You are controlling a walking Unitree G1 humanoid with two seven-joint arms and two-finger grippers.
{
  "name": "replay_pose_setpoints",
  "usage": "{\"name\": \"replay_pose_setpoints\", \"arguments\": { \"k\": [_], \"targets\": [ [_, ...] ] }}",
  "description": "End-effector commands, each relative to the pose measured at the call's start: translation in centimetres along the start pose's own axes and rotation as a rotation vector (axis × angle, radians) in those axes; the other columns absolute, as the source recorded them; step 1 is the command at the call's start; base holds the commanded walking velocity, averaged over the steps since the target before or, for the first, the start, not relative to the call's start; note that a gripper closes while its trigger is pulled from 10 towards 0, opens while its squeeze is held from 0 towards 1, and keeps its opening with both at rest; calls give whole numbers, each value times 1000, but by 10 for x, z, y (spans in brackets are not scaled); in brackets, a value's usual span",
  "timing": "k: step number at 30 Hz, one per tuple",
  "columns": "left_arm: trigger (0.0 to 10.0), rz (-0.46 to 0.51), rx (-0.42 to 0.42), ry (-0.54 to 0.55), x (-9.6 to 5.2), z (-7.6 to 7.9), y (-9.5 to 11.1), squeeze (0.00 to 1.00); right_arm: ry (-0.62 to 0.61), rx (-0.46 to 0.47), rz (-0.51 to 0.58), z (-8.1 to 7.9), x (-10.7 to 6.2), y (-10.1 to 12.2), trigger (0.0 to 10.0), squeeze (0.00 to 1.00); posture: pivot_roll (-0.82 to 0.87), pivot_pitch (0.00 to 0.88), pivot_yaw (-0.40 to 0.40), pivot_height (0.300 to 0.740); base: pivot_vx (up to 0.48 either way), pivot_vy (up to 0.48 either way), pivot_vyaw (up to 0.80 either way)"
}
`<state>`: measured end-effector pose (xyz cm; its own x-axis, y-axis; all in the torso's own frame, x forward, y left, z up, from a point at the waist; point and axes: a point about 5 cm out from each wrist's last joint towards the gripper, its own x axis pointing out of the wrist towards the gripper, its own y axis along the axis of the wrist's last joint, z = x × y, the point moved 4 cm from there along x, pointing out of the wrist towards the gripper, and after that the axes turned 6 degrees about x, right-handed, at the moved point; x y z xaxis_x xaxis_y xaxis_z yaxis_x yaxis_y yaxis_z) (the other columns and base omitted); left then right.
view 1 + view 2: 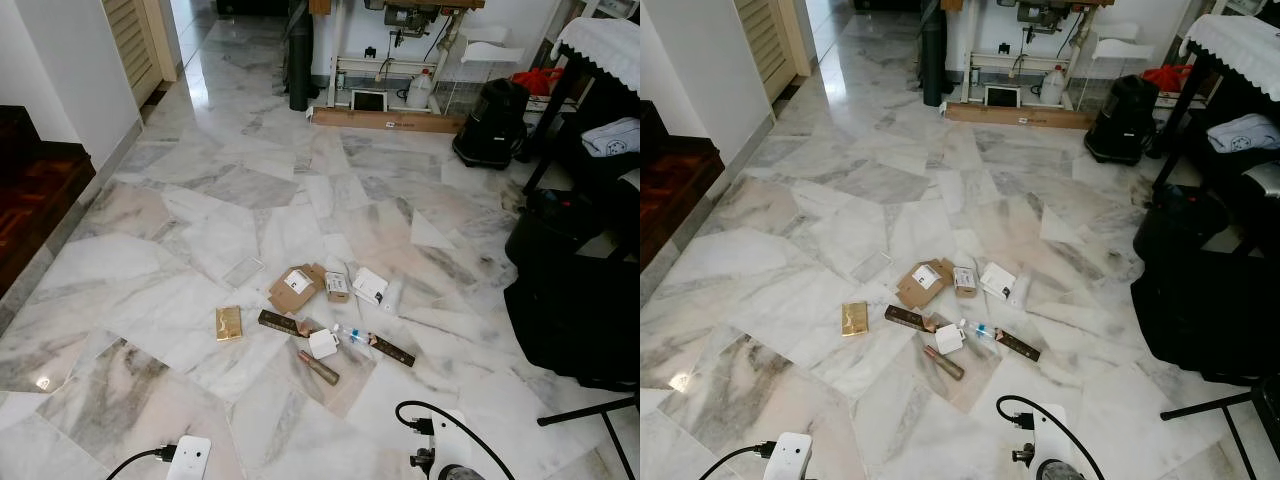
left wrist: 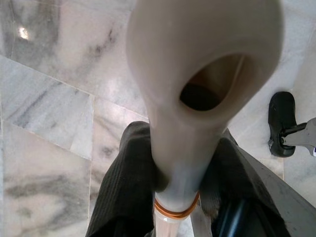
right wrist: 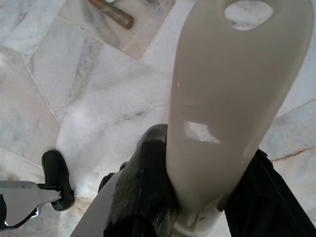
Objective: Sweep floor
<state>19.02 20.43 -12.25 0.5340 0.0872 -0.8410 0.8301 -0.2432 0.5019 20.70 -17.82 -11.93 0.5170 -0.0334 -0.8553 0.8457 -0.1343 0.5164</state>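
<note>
Litter lies in a cluster on the marble floor [image 1: 200, 200]: torn cardboard [image 1: 295, 287], a gold box [image 1: 229, 322], a dark stick [image 1: 283, 323], a white cube [image 1: 323, 343], a brown tube [image 1: 318, 367] and a white packet [image 1: 370, 286]. My left gripper [image 2: 177, 190] is shut on a beige handle [image 2: 197, 74] that has a hanging hole and an orange ring. The black fingers [image 2: 123, 187] press it from both sides. My right gripper [image 3: 202, 195] is shut on a second pale handle [image 3: 222, 98] with a hole at its end. The brown tube [image 3: 111, 14] lies just beyond it.
A dark wooden step [image 1: 35, 190] runs along the left wall. Black bags [image 1: 575, 300] and a thin black stand leg [image 1: 590, 410] crowd the right. A black bin [image 1: 492, 122], a long cardboard box [image 1: 385, 120] and a cloth-covered table [image 1: 600, 40] stand at the back.
</note>
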Motion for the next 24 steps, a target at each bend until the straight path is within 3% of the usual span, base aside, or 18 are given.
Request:
{"name": "replay_pose_setpoints", "arguments": {
  "k": [1,24],
  "targets": [
    [10000,21,-253,60,-5,-32,-14,0,-25,189,91,18,-3,2,10000,0,-49,0,-42,740,0,0,0],
    [10000,21,-253,60,-5,-32,-14,0,-25,189,91,18,-3,2,10000,0,-49,0,-42,740,0,0,0]
  ]
}}
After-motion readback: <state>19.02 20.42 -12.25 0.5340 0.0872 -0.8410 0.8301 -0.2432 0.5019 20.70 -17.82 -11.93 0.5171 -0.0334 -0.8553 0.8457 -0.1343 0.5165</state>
